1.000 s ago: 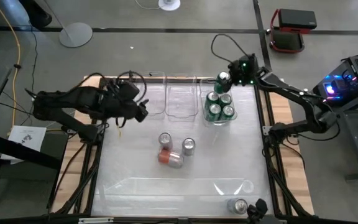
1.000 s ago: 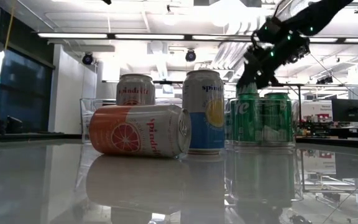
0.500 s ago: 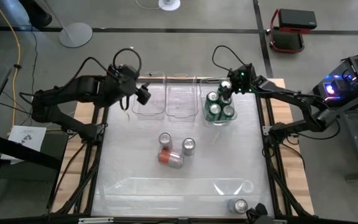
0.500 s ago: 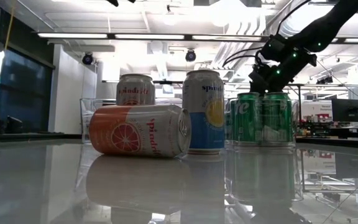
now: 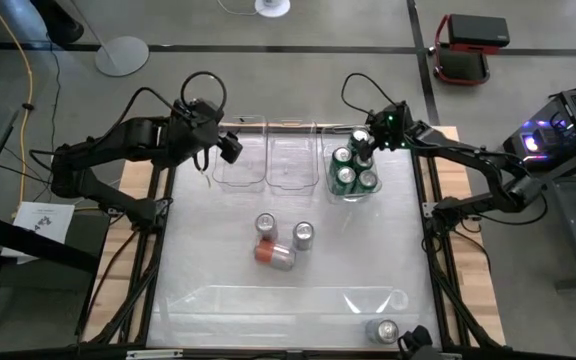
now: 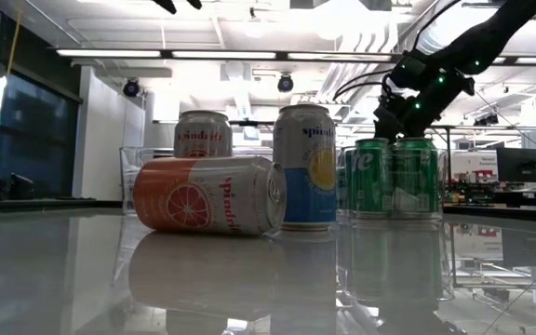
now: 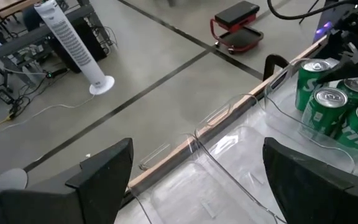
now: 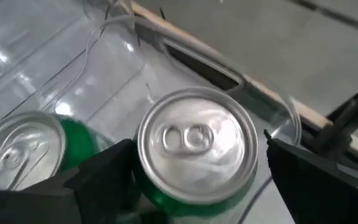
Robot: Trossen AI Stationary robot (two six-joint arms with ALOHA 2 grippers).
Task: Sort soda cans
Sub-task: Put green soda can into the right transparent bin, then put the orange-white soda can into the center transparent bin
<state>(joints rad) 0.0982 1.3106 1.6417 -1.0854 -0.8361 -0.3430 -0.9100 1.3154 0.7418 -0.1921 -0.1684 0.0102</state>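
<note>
Several green soda cans [image 5: 346, 178] stand in the clear right bin [image 5: 329, 196] at the far edge. My right gripper [image 5: 365, 142] is open over that bin's far end, its fingers on either side of one upright green can [image 8: 194, 134]. Two upright cans [image 5: 265, 222] [image 5: 303, 234] and an orange can lying on its side [image 5: 275, 256] rest mid-table. My left gripper [image 7: 197, 168] hangs open, holding nothing, above the left clear bin [image 5: 238, 168]. My right gripper comes slanting down from the far right, its fingers flanking the upper wall of the green can [image 8: 247, 180]. A narrow gap shows beside one finger [image 8: 303, 174]; whether the other finger [image 8: 107, 177] touches the can I cannot tell. The can stands upright in the bin.
An empty clear middle bin [image 5: 290, 165] stands between the left and right bins. One more can [image 5: 382, 330] stands at the table's near edge, right of centre. Free table surface lies around the three middle cans.
My right gripper has come down with the green can, which now stands in the right bin among the other green cans. My left gripper has swung from the table's left side toward the far edge and now hangs over the left bin.
</note>
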